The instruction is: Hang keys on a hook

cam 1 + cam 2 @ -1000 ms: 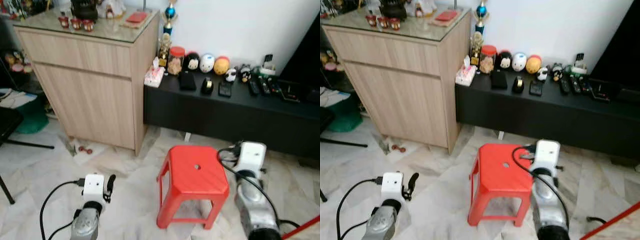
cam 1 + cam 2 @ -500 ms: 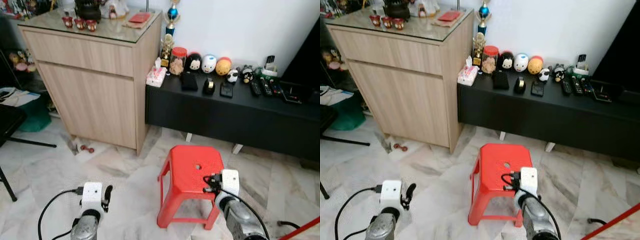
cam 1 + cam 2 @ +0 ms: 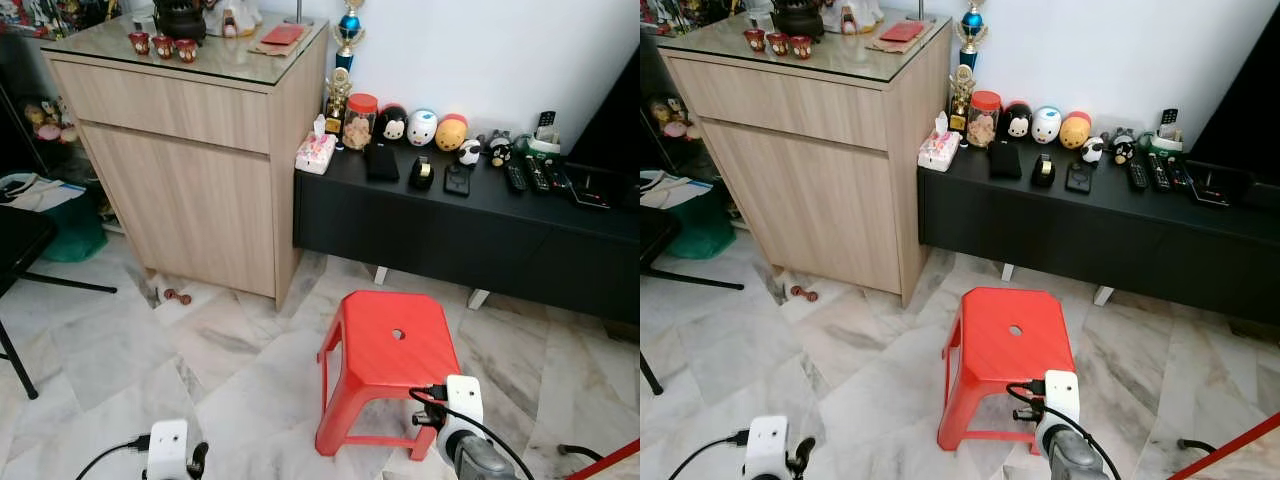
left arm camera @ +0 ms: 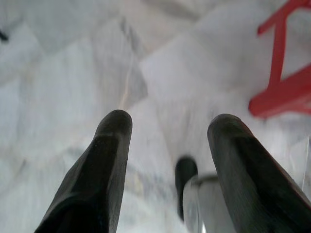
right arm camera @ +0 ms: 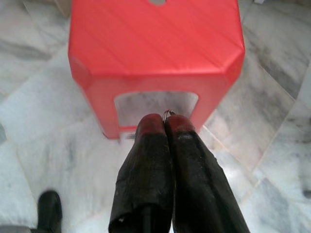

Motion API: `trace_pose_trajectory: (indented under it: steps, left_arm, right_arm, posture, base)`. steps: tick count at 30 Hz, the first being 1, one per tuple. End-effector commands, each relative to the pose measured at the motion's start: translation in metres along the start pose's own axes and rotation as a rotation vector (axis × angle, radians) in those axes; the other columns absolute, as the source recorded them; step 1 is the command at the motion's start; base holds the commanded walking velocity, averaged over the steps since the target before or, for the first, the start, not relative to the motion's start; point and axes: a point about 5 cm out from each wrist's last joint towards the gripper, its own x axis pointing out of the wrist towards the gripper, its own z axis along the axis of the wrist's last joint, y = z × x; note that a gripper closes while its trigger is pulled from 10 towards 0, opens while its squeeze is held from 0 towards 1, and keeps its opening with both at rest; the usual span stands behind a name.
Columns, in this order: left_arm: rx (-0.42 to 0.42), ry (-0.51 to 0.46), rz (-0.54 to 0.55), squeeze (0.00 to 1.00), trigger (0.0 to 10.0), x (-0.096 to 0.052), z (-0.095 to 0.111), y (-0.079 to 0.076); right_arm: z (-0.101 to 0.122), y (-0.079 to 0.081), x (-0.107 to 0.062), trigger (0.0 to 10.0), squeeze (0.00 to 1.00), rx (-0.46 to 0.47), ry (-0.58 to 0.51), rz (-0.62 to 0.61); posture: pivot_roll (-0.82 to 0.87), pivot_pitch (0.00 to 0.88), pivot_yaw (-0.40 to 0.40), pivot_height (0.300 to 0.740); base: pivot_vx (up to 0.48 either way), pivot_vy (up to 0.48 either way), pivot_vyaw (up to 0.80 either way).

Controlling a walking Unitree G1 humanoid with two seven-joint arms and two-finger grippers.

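Observation:
In the right wrist view my right gripper [image 5: 164,119] is shut, its two black fingers pressed together above the marble floor in front of the red stool [image 5: 155,48]. A thin metal ring [image 5: 168,112], seemingly a key ring, pokes out at the tips. Whatever hangs from it is hidden. From the head, the right wrist [image 3: 462,402] sits low beside the stool's near right leg. My left gripper [image 4: 170,124] is open, holds nothing and points down at the floor. The left wrist [image 3: 167,462] is at the bottom left.
The red stool [image 3: 390,345] stands mid-floor. Behind it a low black bench [image 3: 470,225] carries toys and remotes. A wooden cabinet [image 3: 190,170] stands at the left, with small red items [image 3: 176,296] on the floor by it. A black chair leg [image 3: 20,355] is far left.
Both arms have dropped lower in the eye views, the right wrist sinking from beside the stool top to its leg. The camera has shifted slightly.

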Motion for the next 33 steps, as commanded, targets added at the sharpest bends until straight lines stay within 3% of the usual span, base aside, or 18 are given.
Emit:
trace_pose_trajectory:
  steps: [1,12,33]
  left_arm:
    - [0.007,0.058,-0.007,0.0,10.0,-0.003,-0.011,-0.001]
    - [-0.023,0.133,-0.031,0.0,10.0,-0.01,-0.029,-0.01]
    - [-0.039,0.206,-0.034,0.0,10.0,-0.014,-0.041,-0.005]
  right_arm:
    - [-0.009,-0.006,-0.002,10.0,0.0,-0.013,0.039,-0.018]
    - [-0.023,-0.009,-0.006,10.0,0.0,-0.013,0.079,-0.035]
    - [-0.029,-0.006,-0.007,10.0,0.0,-0.037,0.106,-0.025]
  posture:
    - [0.06,0.0,-0.104,0.74]
    - [0.05,0.0,-0.104,0.74]
    - [0.05,0.0,-0.099,0.74]
  base:
    - [0.0,0.0,0.0]
    - [0.0,0.0,0.0]
    - [0.0,0.0,0.0]
